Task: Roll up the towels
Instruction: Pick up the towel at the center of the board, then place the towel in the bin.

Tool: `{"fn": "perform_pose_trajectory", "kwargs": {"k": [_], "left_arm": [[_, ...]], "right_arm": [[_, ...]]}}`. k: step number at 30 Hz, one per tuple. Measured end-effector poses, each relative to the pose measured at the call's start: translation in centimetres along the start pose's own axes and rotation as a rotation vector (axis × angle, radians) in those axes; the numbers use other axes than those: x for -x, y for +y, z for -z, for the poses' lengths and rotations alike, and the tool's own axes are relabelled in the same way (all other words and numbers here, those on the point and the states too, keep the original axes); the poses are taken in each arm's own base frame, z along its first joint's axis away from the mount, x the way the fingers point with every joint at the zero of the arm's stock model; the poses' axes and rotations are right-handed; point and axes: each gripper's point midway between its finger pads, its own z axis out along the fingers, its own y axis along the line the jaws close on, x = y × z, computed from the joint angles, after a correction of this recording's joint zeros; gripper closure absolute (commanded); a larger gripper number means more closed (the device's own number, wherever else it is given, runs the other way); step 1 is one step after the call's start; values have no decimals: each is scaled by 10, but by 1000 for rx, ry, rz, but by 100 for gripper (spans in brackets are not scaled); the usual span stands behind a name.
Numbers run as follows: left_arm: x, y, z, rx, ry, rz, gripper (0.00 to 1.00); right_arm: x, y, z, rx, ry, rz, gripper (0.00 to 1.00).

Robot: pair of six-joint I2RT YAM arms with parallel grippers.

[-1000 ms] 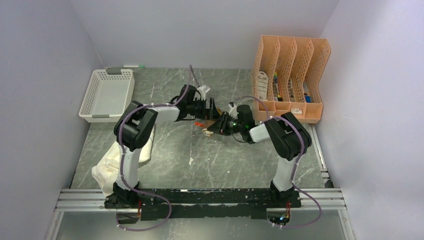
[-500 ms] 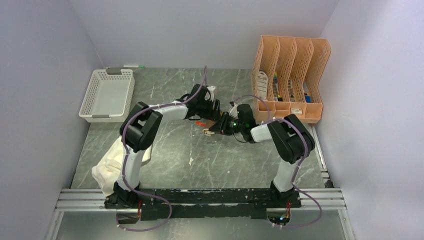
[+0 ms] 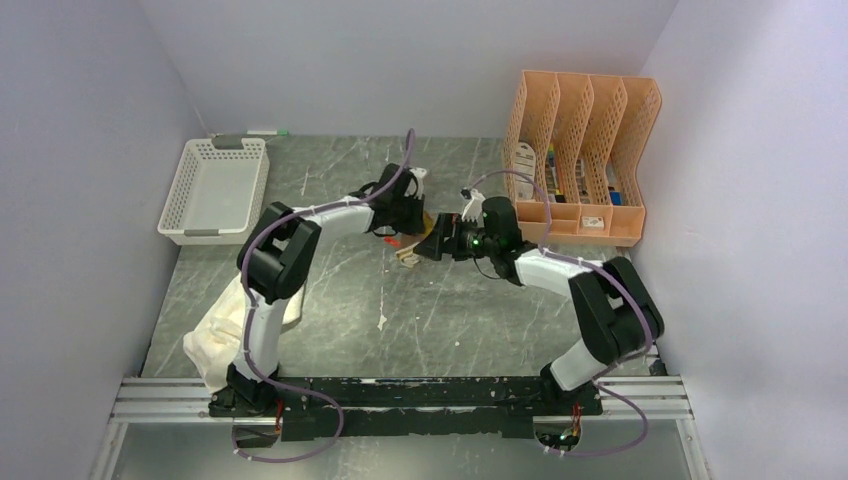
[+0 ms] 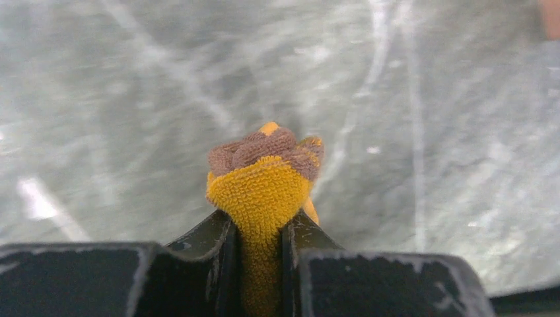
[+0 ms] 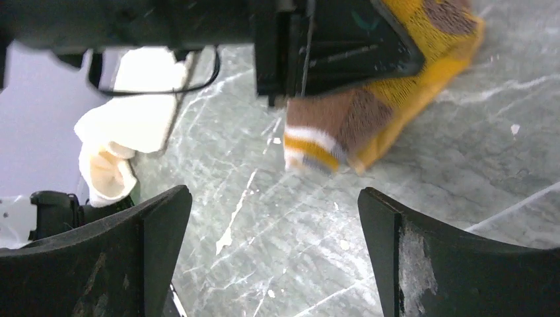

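Starting at ten o'clock on the grey marbled table, a white plastic lattice basket sits with nothing in it that the overhead view shows. Below it, at about eight o'clock, the plain cream-white towel lies in a loose crumpled heap beside the left arm's base. No gripper is near it and it shows no rolled shape.

The left arm reaches up and across to the table's centre. Its wrist view shows the left gripper drawn narrow on the mustard-yellow and brown towel, with a bunched fold of terry cloth squeezed between the two black jaws and poking out past their tips. From the right wrist view, this cloth hangs from that grip toward the surface, its striped pale edge lowest, and whether that edge touches the table cannot be told.

Just to three o'clock of the cloth, the right gripper faces it with its jaws spread wide and nothing between them. It stands close to the cloth without touching it.

At two o'clock a peach perforated file organiser stands against the wall, well apart from the work.

Judged from this, the task is in its early part. The yellow cloth is gathered and pinched but is not a tidy roll yet, and the cream one has not been started.
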Motion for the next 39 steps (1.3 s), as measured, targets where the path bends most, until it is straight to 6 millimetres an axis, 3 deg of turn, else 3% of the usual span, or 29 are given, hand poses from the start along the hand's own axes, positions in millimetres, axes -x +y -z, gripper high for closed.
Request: {"fn": "perform_pose_trajectory", "kwargs": {"k": [2,5,8,11,14,20,24,27,30,35,39], "left_arm": [[7,22,8,46,9,0,93],[19,81,29,181,41,18,93],[28,151,62,336,79,48,93],[42,206,103,462,93,80,93],[66,245,149,554,52,104,93],[131,297,239,682,-113,130,93],[149,329,285,750,-177,139,93],[152,359,315,805,-201,144,93],[138,399,337,844,-187,149,93],[102,443,340,842,-127,135,93],[81,463,320,747,-99,120,93]], "right_arm": [[9,9,9,11,-23,50,0],[22,24,24,22,-68,125,0],[29,36,38,35,-101,175,0],[26,42,47,47,-107,201,0],[19,43,52,55,-86,210,0],[8,44,63,44,-46,240,0],[7,48,72,41,-44,266,0],[4,49,76,41,-45,277,0],[-3,45,78,32,-26,275,0],[-11,40,78,21,2,264,0],[-14,37,76,16,13,257,0]]}}
